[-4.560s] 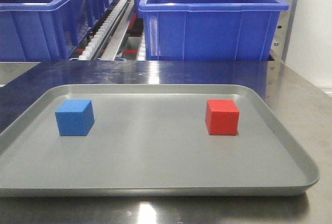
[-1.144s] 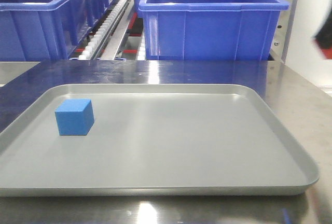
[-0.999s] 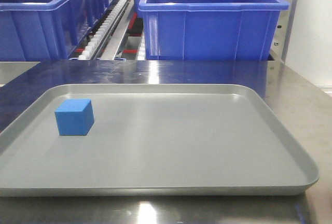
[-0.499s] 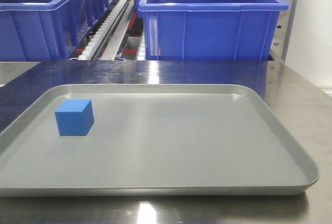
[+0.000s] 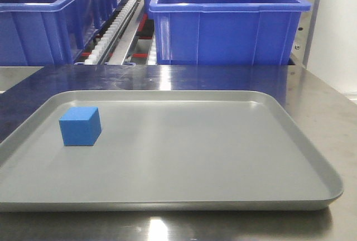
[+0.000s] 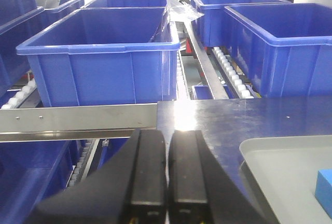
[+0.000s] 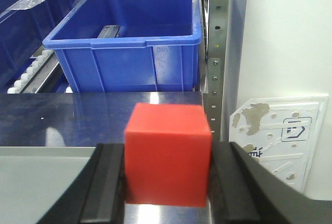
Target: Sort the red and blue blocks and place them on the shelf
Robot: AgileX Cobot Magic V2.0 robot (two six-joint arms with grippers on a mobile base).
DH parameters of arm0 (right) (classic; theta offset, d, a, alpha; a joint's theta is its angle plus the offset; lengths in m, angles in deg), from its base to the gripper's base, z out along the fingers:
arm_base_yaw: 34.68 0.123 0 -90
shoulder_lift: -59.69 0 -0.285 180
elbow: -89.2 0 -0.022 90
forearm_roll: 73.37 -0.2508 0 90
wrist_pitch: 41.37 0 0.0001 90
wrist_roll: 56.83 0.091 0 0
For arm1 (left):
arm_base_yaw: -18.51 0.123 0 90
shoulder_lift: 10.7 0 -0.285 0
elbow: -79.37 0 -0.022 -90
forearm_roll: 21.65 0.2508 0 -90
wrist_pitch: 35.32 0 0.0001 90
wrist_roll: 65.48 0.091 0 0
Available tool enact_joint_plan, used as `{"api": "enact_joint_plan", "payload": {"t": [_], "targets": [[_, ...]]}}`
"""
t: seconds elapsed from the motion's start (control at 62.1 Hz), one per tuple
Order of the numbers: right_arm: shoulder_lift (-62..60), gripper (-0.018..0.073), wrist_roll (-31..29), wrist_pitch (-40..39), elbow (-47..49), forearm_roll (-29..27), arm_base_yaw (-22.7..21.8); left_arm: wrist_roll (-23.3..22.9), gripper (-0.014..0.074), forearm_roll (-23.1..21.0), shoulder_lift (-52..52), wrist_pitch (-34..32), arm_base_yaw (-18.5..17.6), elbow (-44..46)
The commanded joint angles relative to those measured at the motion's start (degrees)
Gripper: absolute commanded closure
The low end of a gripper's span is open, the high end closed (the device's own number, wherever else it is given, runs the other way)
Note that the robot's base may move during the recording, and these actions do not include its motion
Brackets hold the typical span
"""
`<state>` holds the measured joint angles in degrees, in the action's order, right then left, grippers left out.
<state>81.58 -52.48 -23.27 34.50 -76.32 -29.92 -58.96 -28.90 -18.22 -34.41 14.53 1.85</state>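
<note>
Bright, even overhead light fills all three views. White glare streaks the shiny steel tabletop (image 5: pixel 159 231), the far background behind the large blue plastic bins (image 6: pixel 104 73) is washed out, and the small blue cube (image 5: pixel 81 125) throws only a faint shadow on the grey rimmed tray (image 5: pixel 223 157).

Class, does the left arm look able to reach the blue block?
Probably yes: the left gripper is shut on nothing, and the blue block sits uncovered on the tray to its right.
</note>
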Motion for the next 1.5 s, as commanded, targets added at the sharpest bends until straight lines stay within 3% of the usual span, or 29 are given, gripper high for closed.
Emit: {"api": "enact_joint_plan", "payload": {"t": [0.0, 0.999, 1.112, 1.208, 1.482], "targets": [[0.54, 0.0482, -0.51, -4.55, 1.41, 0.48, -0.39, -0.40, 0.0472, -0.50, 0.81, -4.57, 0.01, -1.55], [0.54, 0.0482, -0.51, -4.55, 1.41, 0.48, -0.39, -0.40, 0.0472, 0.54, -0.75, -4.56, -0.11, 0.50], [0.54, 0.0482, -0.51, -4.55, 1.41, 0.48, -0.39, -0.65, 0.0472, -3.35, -4.01, -4.56, -0.11, 4.21], [0.54, 0.0482, -0.51, -4.55, 1.41, 0.48, -0.39, -5.88, 0.0472, -6.17, -8.04, -3.92, -0.11, 8.49], [0.54, 0.0482, -0.51, -4.55, 1.41, 0.48, -0.39, -23.96, 0.0472, -0.05, -25.44, 7.59, -0.11, 22.55]]}}
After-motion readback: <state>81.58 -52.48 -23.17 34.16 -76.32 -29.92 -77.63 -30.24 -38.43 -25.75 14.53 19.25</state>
